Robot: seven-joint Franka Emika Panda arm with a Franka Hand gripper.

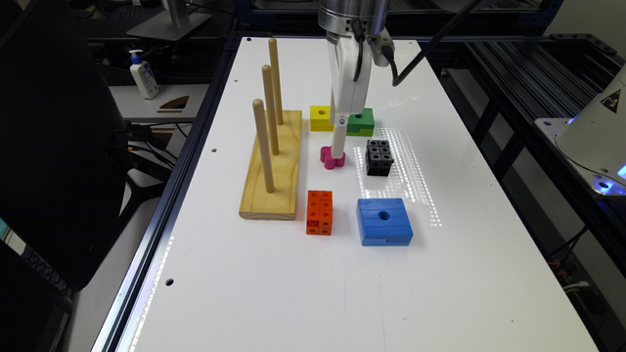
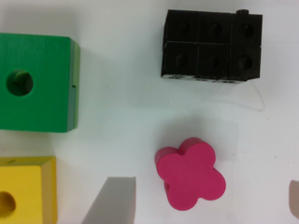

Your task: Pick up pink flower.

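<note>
The pink flower (image 1: 326, 156) is a small magenta four-lobed block lying flat on the white table (image 1: 303, 274), between the wooden peg base and the black cube cluster. My gripper (image 1: 338, 155) has come straight down onto it from above. In the wrist view the pink flower (image 2: 190, 175) lies between my two pale fingers (image 2: 112, 200), nearer to one of them, with a wide gap to the other. My gripper (image 2: 205, 186) is open and neither finger touches the block.
A wooden base with three upright pegs (image 1: 274, 161) stands on the exterior view's left. A yellow cube (image 1: 321, 118) and a green block (image 1: 362, 122) sit just behind the flower. A black cube cluster (image 1: 379, 157), an orange cluster (image 1: 319, 212) and a blue block (image 1: 384, 221) lie nearby.
</note>
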